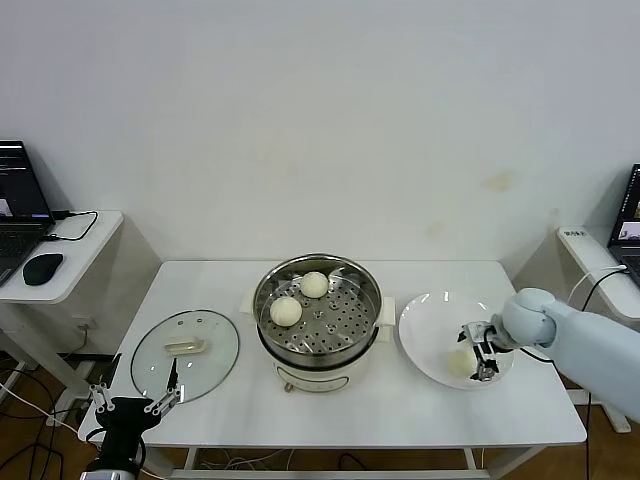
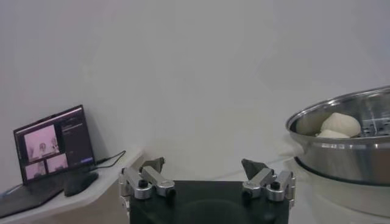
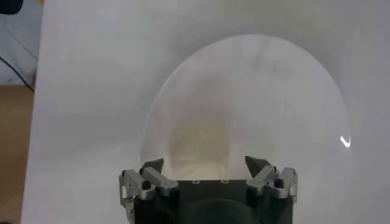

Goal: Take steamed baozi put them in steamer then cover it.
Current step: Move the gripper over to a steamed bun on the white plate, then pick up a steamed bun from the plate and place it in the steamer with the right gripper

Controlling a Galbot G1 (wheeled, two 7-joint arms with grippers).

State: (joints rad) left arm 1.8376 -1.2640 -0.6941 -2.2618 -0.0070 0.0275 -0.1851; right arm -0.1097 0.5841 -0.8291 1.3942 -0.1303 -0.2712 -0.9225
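The right gripper (image 1: 477, 352) hangs over the flat white plate (image 1: 425, 315), jaws apart, with one cream-white dough bun (image 1: 459, 364) lying on the plate just below and between them. Two more buns (image 1: 286, 311) sit on the perforated tray of the shiny steel steamer (image 1: 318, 312). The left gripper (image 1: 135, 397), jaws apart and empty, is parked at the desk (image 1: 330, 415) edge just beside the clear glass lid (image 1: 185, 353).

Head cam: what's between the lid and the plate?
The steamer, holding two baozi, stands between the lid and the plate in the head view.
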